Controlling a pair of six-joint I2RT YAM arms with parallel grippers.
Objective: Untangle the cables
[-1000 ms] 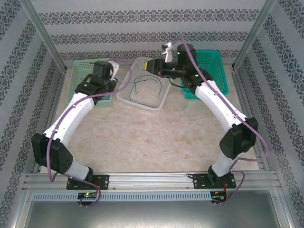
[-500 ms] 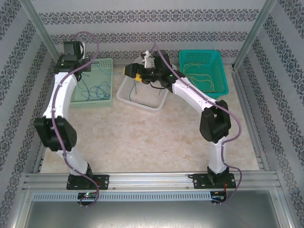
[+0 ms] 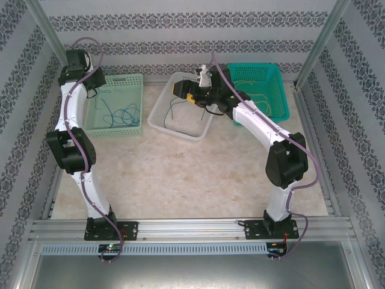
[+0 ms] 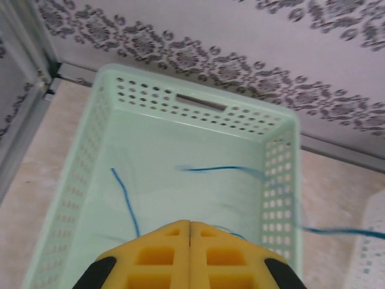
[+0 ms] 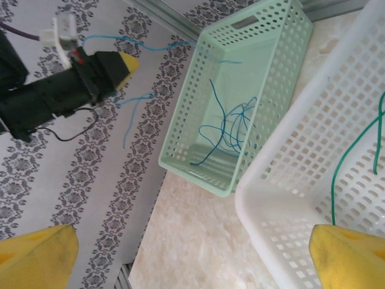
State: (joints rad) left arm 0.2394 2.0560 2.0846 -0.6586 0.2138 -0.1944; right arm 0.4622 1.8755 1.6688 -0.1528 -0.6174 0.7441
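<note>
Holding: left gripper (image 5: 133,62) pinches thin blue wire (image 5: 150,47) above pale green perforated plastic basket (image 4: 198,103).
Right gripper (image 3: 185,94): spread wide.
Advice: centre wire over basket before release.

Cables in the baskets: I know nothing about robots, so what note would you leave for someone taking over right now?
Left fingers: shut, raised above the light green basket, apparently pinching one blue cable.
Right fingers: open over the white basket, holding nothing.
Cables: other blue cables in the light green basket, yellow cables in the teal basket, a green cable in the white basket.
Done: blue and yellow look sorted apart.
To do: drop the held blue cable into its basket; probably draw the arms back next.
</note>
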